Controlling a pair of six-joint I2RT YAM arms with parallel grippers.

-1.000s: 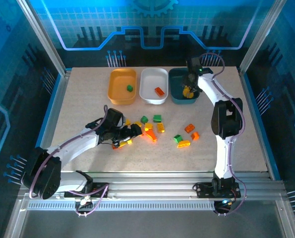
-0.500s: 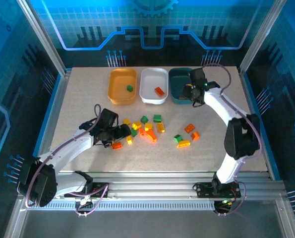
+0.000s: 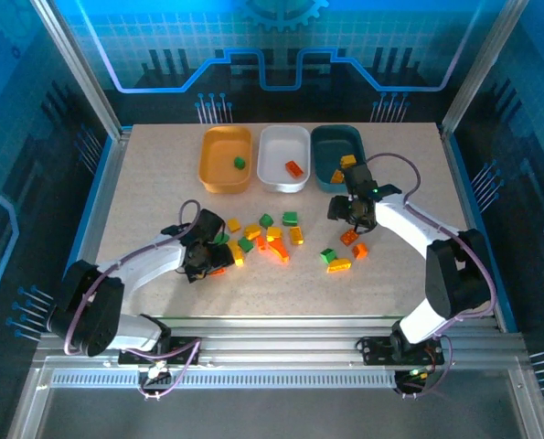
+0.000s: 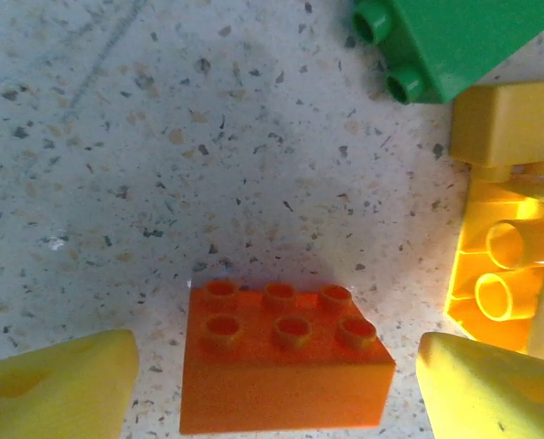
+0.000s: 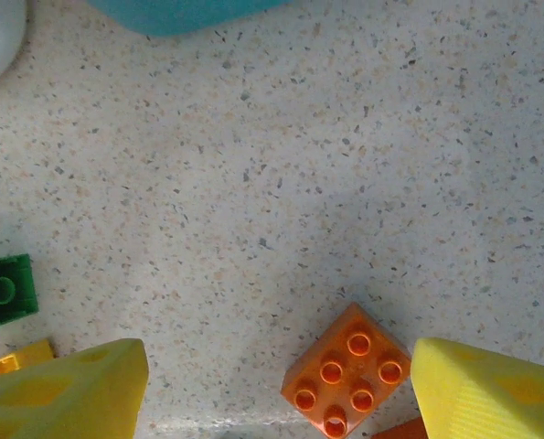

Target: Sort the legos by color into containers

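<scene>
The left end effector, spread around an orange six-stud brick, may snag the adjacent yellow brick; the right end effector, likewise spread, could spin its skewed orange brick.

Table — beige top, finely speckled, blue strip along its left edge. Back wall — blue, gridded, with bright outline and gear motif. Metal posts, slanting, at both rear corners. Aluminium rails across the near edge.

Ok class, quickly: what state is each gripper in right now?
Left gripper: open, an orange brick between its fingers.
Right gripper: open, holding nothing.
</scene>
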